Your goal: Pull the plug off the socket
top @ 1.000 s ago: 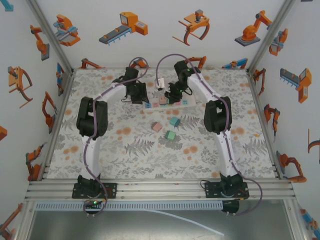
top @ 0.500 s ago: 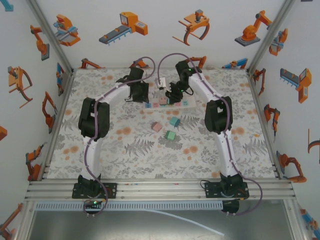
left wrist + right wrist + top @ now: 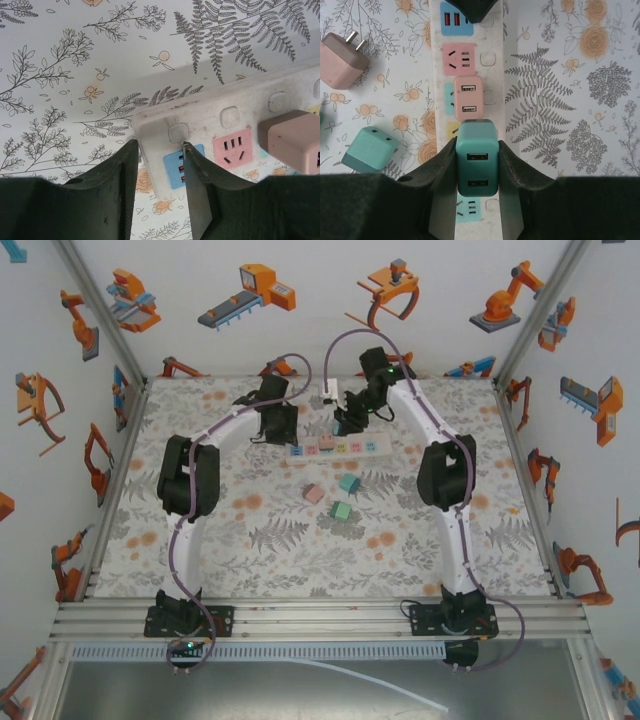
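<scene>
we find the right fingers [image 3: 445, 172] clamped on the teal plug [image 3: 477, 165] over the power strip [image 3: 491, 82] on the desk [image 3: 560, 100]; left fingers [image 3: 115, 192] apart at its end. prongs are out; strip did not lift along.

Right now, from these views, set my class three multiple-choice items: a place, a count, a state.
1. Where is the left gripper?
A) at the blue-outlet end of the long white power strip
B) over a loose plug
C) over bare table

2. How many cube plugs lie loose on the floral table?
A) one
B) two
C) three

3. The right gripper is:
A) open
B) shut on the teal two-port cube plug
C) shut on the strip

Answers:
1 A, the blue outlet shows between its fingers.
2 C, a loose pink plug, a far teal plug and a near teal plug.
3 B, both fingers press its sides.
</scene>
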